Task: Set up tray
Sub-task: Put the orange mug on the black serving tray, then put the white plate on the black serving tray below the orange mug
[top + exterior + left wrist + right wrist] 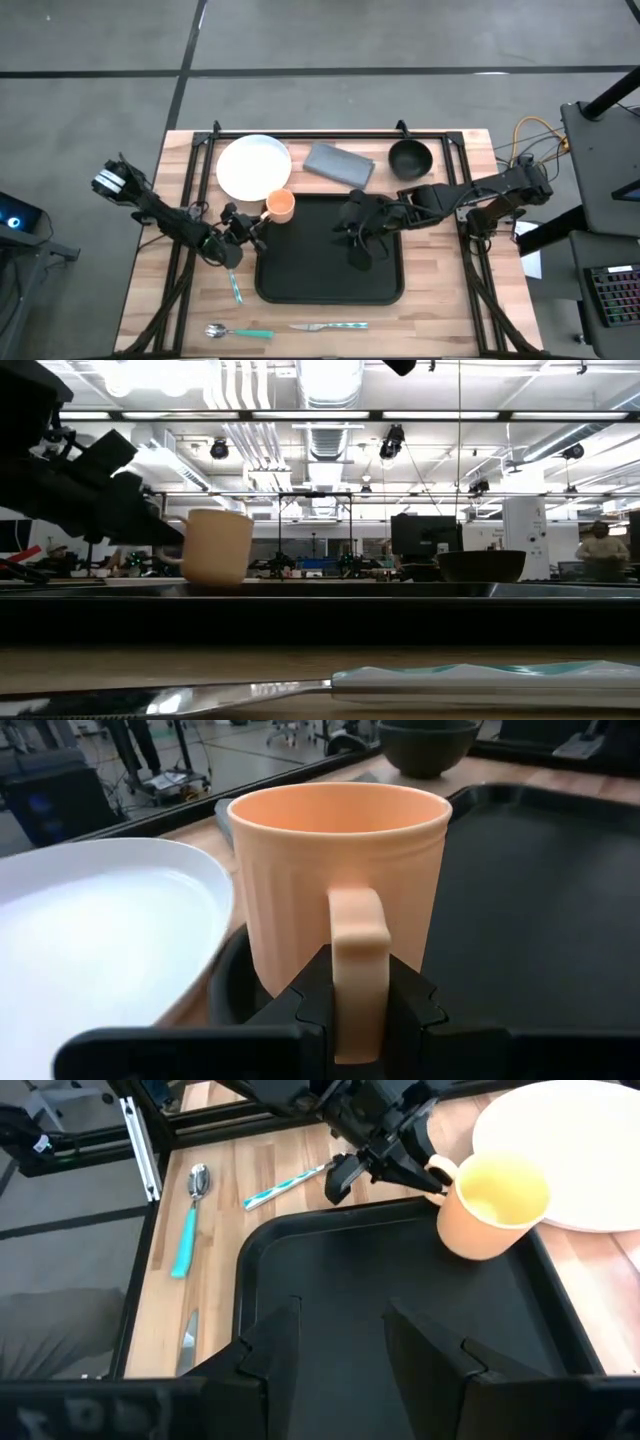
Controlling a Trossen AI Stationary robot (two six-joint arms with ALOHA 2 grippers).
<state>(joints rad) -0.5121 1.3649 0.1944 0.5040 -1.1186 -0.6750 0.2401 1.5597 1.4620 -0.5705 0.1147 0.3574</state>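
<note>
The tray [330,282], black and empty across most of its bed, lies at the centre of the high view with its long axis running from the frame's left toward its right, on the wooden counter [440,310]. At the tray's upper-left corner the orange mug [281,206] sits at the rim, partly over the edge, with the white plate [252,166] just beside it toward the upper left. The left end effector [252,222] is closed on the mug's handle, as the left wrist view shows, its dark fingers pinching the handle from both sides; the tray's open bed therefore lies to the right of it and toward the lower right in the high view, so setting the mug inside likely calls for a short carry that way. The right end effector [355,243] hovers over the tray's middle with its jaws apart and nothing between them. It is the nearer arm to the tray's centre, yet the mug belongs to the left. Beyond the tray's top edge lie a grey napkin [339,164] and a dark bowl [410,158]; a teal-handled spoon [238,332], knife [330,326] and a third utensil [235,285] rest at lower left.
</note>
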